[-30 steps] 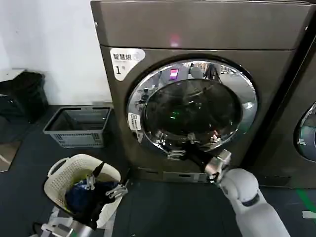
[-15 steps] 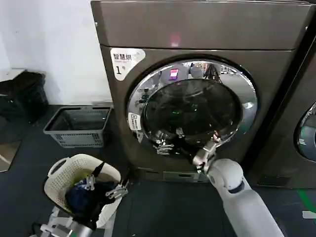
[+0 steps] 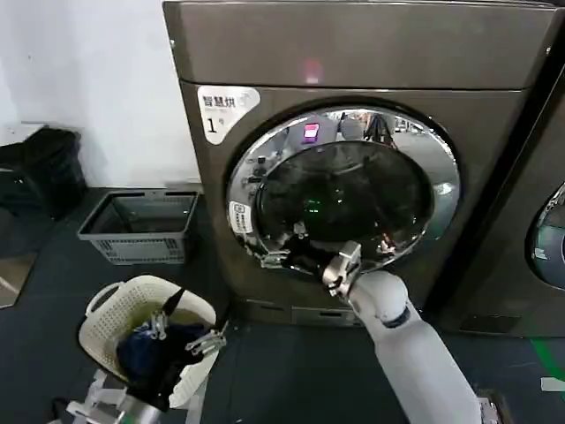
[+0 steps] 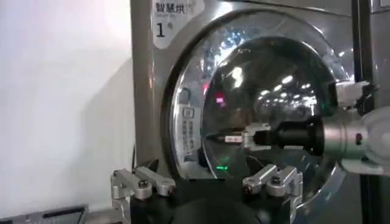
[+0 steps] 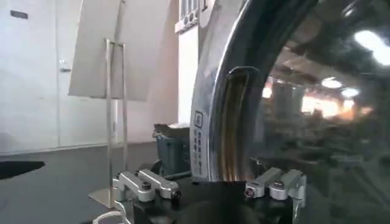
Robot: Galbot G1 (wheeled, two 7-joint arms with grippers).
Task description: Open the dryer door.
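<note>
Right gripper [image 3: 281,252] reaches in with fingers spread apart, holding nothing, tips close against the lower left chrome rim of the door [image 3: 344,190], which sits shut on the dryer [image 3: 353,53]. Left gripper [image 3: 181,331] hangs low, fingers apart and empty, over a cream basket [image 3: 106,331] with dark clothes inside. Beyond it, one grey crate [image 3: 141,225].

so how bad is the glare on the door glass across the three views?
Head view: the dryer door has bright room reflections along its chrome rim, and the dark centre stays readable. Left wrist view: ceiling-light spots speckle the glass behind the right pincer. Right wrist view: the glass mirrors a lit room, hiding the drum.
</note>
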